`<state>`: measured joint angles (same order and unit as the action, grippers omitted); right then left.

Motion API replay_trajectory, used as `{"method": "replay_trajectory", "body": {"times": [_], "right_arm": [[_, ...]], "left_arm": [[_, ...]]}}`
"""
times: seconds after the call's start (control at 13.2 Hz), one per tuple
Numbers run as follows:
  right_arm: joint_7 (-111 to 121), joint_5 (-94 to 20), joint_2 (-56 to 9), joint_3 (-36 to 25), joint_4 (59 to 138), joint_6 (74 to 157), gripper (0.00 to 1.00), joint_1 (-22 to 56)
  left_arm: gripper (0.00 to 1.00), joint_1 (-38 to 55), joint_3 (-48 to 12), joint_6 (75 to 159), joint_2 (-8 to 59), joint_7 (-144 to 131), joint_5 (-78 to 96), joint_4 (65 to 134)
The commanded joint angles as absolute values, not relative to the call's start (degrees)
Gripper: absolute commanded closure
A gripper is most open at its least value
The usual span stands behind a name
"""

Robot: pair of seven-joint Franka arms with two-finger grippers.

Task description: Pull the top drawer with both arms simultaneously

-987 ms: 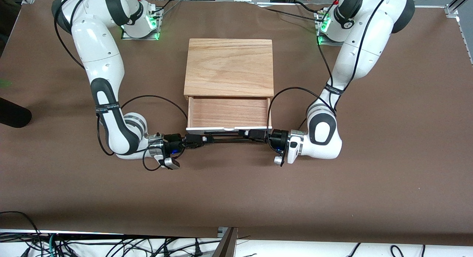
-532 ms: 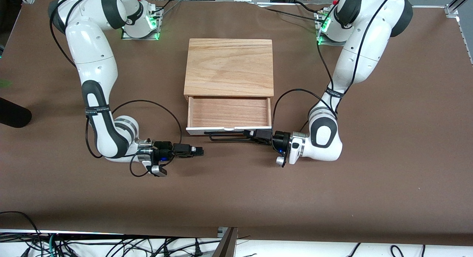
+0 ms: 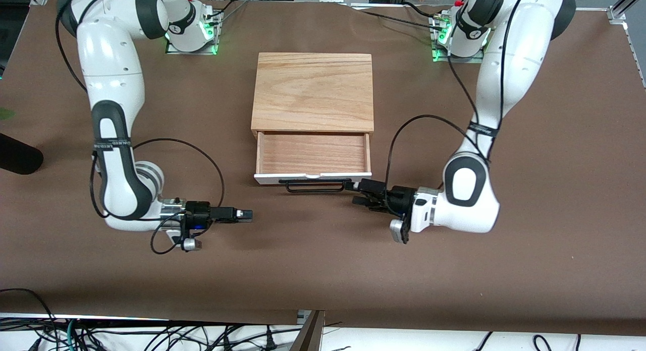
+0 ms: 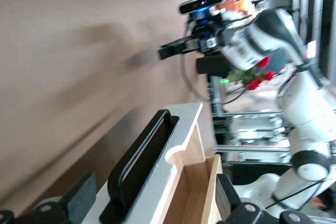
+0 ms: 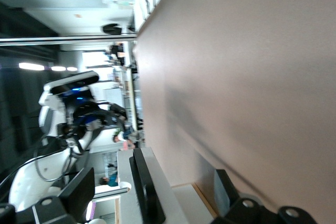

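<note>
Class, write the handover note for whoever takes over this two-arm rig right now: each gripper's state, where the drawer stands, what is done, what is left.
Left gripper: open, off the handle, well above the table by the handle's end toward the left arm.
Right gripper: open, holding nothing, well above the table toward the right arm's end, apart from the drawer.
Top drawer: pulled out of the wooden box, reddish-brown inside showing, nothing in it; black bar handle free.
Done: drawer open, both grippers off the handle.
Left: probably only parking the arms.
</note>
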<state>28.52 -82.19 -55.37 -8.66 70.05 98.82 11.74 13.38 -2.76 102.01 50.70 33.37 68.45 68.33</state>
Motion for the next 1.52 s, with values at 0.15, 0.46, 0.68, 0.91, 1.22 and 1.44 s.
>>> {"method": "replay_trajectory", "body": {"times": [0.15, 0.46, 0.68, 0.91, 1.22, 1.44], "right_arm": [[11.6, -58.6, -49.5, -10.6, 66.6, 100.8, 0.00, 12.7], [2.4, -36.0, -42.9, -10.6, 66.6, 100.1, 0.00, 13.1], [2.2, -23.8, -37.2, -10.5, 67.8, 98.7, 0.00, 13.2], [2.6, -6.0, -28.4, -6.5, 73.0, 98.4, 0.00, 12.7], [3.0, 5.2, -16.8, -5.2, 80.0, 98.4, 0.00, 12.0], [1.9, 2.8, -11.3, -4.3, 83.9, 98.6, 0.00, 10.6]], "left_arm": [[0.00, 13.1, -1.9, 101.3, 40.5, 23.4, 46.3, 69.5], [0.00, 13.0, -1.8, 95.0, 31.6, 16.1, 21.6, 70.0], [0.00, 13.0, -1.5, 85.8, 25.9, 9.2, 8.6, 69.7], [0.00, 13.5, -1.8, 82.2, 19.4, 7.5, -1.1, 71.9], [0.00, 8.2, -1.9, 87.3, 7.8, 7.9, -8.4, 82.5], [0.00, 5.2, -1.6, 94.2, 0.9, 7.0, -3.2, 92.4]]}}
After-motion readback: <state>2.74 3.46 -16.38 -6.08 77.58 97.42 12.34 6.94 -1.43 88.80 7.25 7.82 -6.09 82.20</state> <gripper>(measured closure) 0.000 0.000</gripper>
